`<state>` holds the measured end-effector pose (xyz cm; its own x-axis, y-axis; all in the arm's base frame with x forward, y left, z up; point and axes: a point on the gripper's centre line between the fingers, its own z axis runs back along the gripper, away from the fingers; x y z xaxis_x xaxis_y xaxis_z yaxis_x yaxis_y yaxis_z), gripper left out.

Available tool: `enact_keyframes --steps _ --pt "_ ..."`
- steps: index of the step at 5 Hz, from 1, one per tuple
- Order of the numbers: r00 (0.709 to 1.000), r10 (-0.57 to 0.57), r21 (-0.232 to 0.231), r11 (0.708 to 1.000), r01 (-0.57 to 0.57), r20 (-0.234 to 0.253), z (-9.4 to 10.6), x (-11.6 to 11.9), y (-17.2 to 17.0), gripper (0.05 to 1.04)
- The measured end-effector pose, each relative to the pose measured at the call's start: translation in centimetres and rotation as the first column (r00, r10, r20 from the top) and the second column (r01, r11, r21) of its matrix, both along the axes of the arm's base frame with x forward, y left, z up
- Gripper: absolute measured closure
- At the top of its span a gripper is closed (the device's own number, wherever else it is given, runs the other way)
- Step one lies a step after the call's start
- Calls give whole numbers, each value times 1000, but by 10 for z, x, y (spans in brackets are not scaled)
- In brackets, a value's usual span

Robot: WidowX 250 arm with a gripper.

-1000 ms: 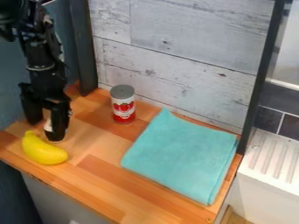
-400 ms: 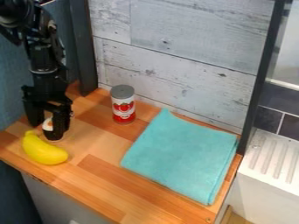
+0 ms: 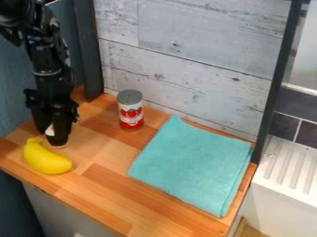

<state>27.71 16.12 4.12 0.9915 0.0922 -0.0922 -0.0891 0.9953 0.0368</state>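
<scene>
Counter (image 3: 111, 187) of wood strips; weathered pale plank wall (image 3: 186, 60) behind; ribbed white surface (image 3: 288, 173), right. Black gripper (image 3: 52, 133), left, pointing down, closed around a small dark-and-white container (image 3: 49, 131). Smooth, curved yellow banana (image 3: 46, 159), just nearer. Red-and-white cylindrical can (image 3: 130, 112), grey-topped, far side. Folded turquoise cloth (image 3: 192, 164), flat, right.

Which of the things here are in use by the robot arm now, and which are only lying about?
In use:
black two-finger gripper
small black-and-white object between its fingers

Lying about:
curved yellow banana
red-and-white can with grey top
folded turquoise cloth
</scene>
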Motion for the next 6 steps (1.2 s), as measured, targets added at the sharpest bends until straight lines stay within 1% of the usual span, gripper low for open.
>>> enact_keyframes --steps 1,2,3,4,5,6 --pt "1000 13 3 1000 -12 -14 2 -1 0 603" --pt "1000 9 19 1000 -9 16 11 10 3 628" --pt "995 -38 49 998 34 92 31 39 -1 628" --pt "994 -55 53 997 51 90 25 65 0 628" --pt "993 -91 55 995 87 77 21 84 -3 628" --pt "993 -113 33 993 112 30 4 97 -3 628"
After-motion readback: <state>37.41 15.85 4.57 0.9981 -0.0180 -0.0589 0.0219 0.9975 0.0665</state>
